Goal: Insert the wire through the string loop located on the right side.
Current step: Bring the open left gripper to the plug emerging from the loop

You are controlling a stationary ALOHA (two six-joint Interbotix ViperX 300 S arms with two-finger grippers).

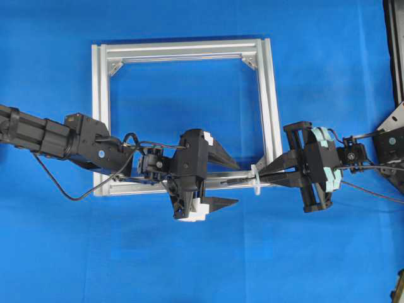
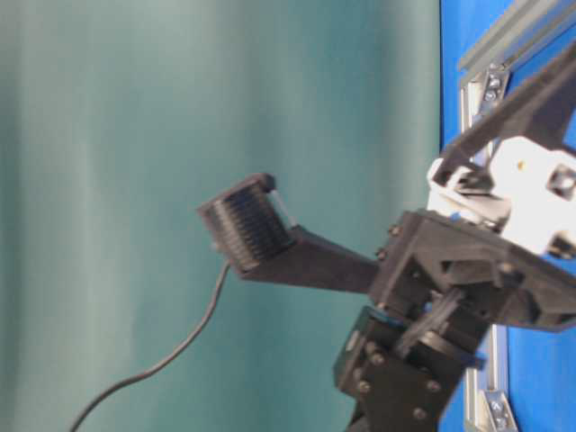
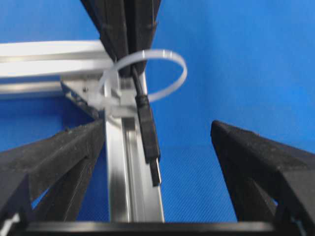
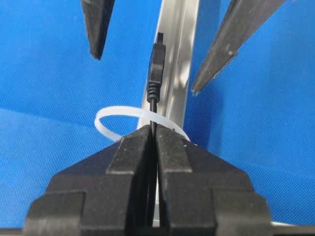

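A robotics lab bench is indicated: the whole work surface is covered by a plain blue cloth [image 1: 189,252], a bare square aluminium frame [image 1: 101,113] is laid on it as a test fixture, and a plain teal backdrop [image 2: 135,180] is seen at table level.

You have a blue worktop [image 1: 189,252] filling the overhead view. A silver square frame [image 1: 101,120] lies flat on it, near the middle, with bare blue showing inside the square. Small triangular brackets [image 1: 114,65] sit in its upper corners. At the right edge, dark metal fixtures [image 1: 394,50] rest on the blue surface, partly cut off.
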